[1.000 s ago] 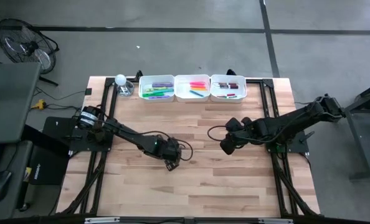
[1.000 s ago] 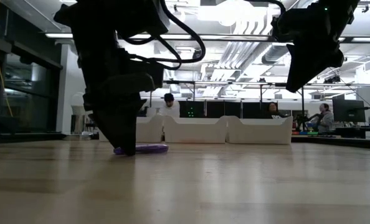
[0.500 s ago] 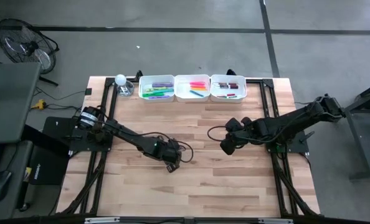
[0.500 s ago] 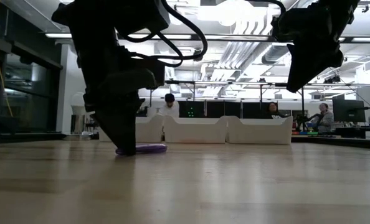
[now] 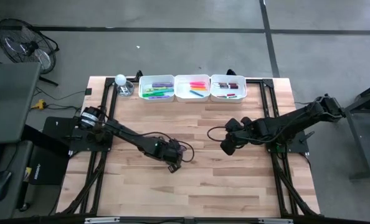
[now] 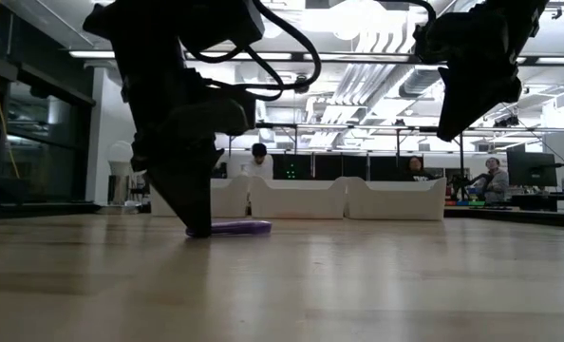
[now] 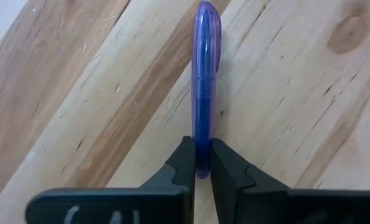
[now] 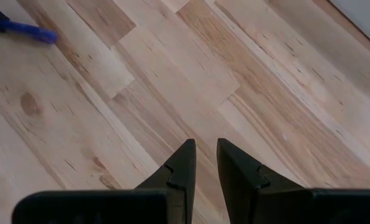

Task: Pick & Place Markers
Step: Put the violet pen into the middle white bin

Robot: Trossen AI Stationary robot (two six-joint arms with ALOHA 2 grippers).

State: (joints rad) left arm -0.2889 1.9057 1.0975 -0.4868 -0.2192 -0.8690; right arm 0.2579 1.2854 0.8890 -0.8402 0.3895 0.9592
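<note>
Pinching one end of a purple marker (image 7: 206,87), the left gripper (image 7: 198,168) sits low on the wooden table (image 5: 235,186) near its middle — the marker lies flat on the boards, so the fingers come straight down and clamp it from both sides. In the low view the marker (image 6: 240,227) rests on the surface, not yet lifted. The right gripper (image 8: 201,163) hovers over bare wood to the right, jaws narrowly parted and holding nothing — probably waiting its turn. Three white trays (image 5: 192,88) with sorted markers line the far edge, likely the destination
</note>
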